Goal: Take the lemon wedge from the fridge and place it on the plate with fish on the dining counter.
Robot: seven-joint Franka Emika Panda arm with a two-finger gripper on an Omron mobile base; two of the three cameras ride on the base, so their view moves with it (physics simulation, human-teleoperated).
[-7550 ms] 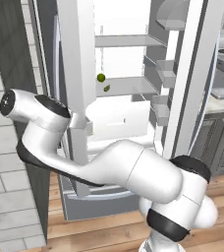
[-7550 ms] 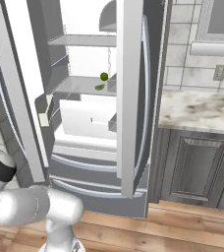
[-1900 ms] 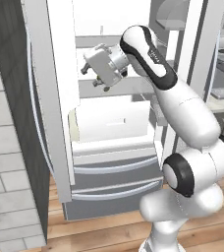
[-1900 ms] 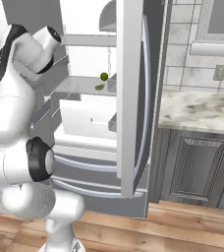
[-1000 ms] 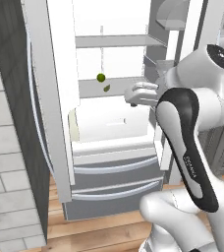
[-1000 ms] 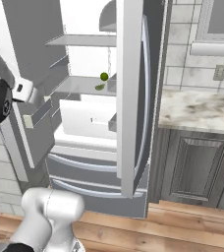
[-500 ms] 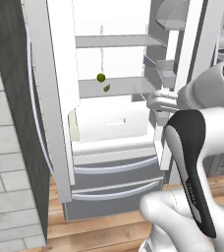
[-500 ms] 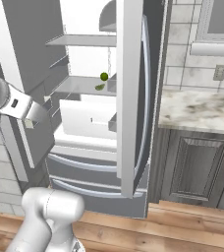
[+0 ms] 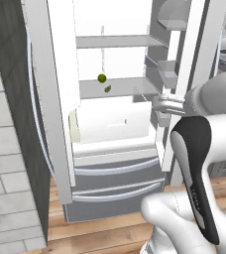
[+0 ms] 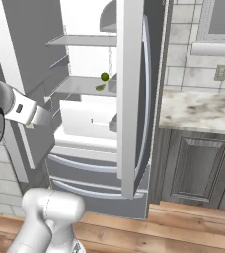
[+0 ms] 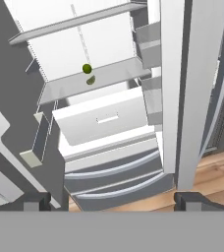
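the two-finger dark tool [image 11: 112, 201] sits at the bottom edge of the hand view, fingertips spread wide apart with nothing between them. above, centre-left, the small yellow-green lemon wedge [image 11: 90, 80] lies on a shelf in the open tall grey steel fridge [image 11: 192, 98], just below a round green fruit [image 11: 87, 68]; its long axis is too small to tell.

The arm, folded low before the open fridge [image 9: 115, 99] at first and then reaching up toward its shelves, now swings back out to the side, its gripper [image 11: 111, 199] looking in from farther off
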